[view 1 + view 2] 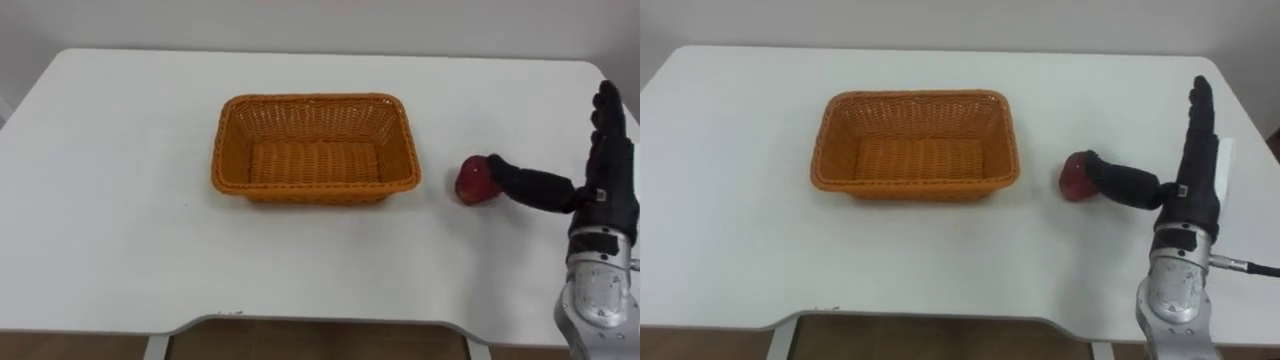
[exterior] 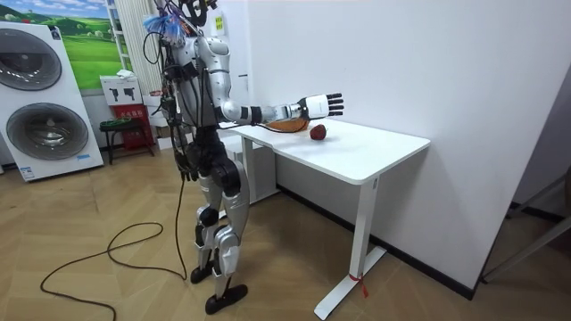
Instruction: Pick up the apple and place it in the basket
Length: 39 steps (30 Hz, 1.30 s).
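reaching toward the red apple (image 1: 476,181) with the right robot hand (image 1: 608,180), pick not yet made.
the robot hand is released: fingers straight and raised, with only the thumb (image 1: 530,185) stretched out above the apple's right side, so nothing is grasped. the apple sits on the white counter (image 1: 120,200), near the right end of the empty orange wicker basket (image 1: 315,190) but apart from it. the task looks barely begun: closing on the apple, lifting it and placing it, likely in the basket, are all left.
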Tool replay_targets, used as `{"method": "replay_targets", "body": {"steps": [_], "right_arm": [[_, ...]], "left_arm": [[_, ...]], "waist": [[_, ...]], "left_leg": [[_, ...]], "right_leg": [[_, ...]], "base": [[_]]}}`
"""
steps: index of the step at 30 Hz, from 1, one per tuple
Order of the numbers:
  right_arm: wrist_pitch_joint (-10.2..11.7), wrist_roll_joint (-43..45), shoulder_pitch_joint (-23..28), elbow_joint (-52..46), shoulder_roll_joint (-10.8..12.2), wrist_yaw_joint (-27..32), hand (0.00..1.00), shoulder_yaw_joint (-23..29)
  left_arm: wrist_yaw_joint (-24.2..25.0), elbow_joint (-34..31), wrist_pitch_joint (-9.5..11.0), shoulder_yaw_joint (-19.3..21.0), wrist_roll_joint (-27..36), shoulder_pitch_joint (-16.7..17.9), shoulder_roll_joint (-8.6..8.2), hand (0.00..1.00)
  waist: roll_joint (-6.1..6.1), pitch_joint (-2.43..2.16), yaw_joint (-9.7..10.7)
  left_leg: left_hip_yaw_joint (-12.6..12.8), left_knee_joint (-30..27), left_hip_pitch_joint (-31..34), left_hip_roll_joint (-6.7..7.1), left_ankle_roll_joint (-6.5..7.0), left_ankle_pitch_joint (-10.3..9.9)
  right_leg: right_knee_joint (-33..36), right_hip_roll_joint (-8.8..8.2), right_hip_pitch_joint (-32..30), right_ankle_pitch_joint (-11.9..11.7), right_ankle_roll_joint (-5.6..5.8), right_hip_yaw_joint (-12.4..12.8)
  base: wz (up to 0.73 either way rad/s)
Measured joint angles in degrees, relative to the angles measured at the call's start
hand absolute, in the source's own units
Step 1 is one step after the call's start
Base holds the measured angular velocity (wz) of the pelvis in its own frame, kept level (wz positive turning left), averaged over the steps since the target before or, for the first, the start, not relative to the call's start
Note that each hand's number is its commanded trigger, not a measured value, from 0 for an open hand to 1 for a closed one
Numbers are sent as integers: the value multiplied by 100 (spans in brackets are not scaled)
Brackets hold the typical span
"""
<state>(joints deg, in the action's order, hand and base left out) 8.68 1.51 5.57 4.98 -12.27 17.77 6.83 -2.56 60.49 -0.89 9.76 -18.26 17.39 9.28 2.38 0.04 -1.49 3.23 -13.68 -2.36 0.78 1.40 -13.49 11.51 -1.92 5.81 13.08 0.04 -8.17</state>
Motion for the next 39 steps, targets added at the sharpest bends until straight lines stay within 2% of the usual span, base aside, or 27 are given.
{"method": "replay_targets", "body": {"steps": [6, 14, 21, 25, 29, 33, 36, 39], "right_arm": [[-14, -3, -30, 367, -102, -417, 0, 0], [-11, 1, -31, 405, -152, -750, 0, 4], [-10, 149, -39, 809, -178, -1124, 0, 5], [-28, 126, -186, 1262, -302, -1346, 0, 5], [-66, 123, -191, 1270, -416, -1540, 0, 7], [-116, 126, -271, 1353, -553, -1673, 0, 6], [-125, 250, -520, 1744, -570, -1694, 0, 7], [-126, 435, -559, 1873, -570, -1750, 2, 7]], "left_arm": [[123, -2, 0, -7, 6, -30, 42, 0], [206, -2, 28, -2, 1, -46, 59, 0], [209, 63, 79, -3, 2, -51, 60, 0], [224, 137, 79, -3, -13, -104, 58, 0], [243, 132, 77, 7, -27, -110, 60, 0], [352, 124, 76, 7, -25, -148, 71, 0], [453, 122, 79, 14, -78, -157, 96, 0], [553, 127, 79, 20, -156, -157, 101, 0]], "waist": [[31, 39, -11], [29, 40, -12], [32, 33, -16], [34, 32, -16], [30, 30, -9], [56, 38, -28], [101, 41, -31], [136, 30, -44]], "left_leg": [[-37, -7, 9, 2, -1, 0], [-36, -9, 24, 3, -1, 0], [-35, 10, 26, 6, -2, 1], [-41, 23, 19, 7, -2, 1], [-73, 28, -6, 8, -2, 1], [-93, 26, -23, 6, -6, 3], [-91, 12, -12, 6, -6, 4], [-89, -4, 2, 6, -6, 4]], "right_leg": [[-2, -8, 24, 0, 0, -73], [-18, -8, 17, 0, 0, -72], [-89, -3, 32, -13, -4, -73], [-90, -6, 36, -13, -4, -81], [-95, -6, 79, -13, -4, -134], [-98, -5, 126, -13, -4, -148], [-96, -6, 128, -13, -4, -158], [-89, -7, 119, -13, -4, -160]], "base": [[4], [0], [0], [0], [4], [3], [0], [0]]}}
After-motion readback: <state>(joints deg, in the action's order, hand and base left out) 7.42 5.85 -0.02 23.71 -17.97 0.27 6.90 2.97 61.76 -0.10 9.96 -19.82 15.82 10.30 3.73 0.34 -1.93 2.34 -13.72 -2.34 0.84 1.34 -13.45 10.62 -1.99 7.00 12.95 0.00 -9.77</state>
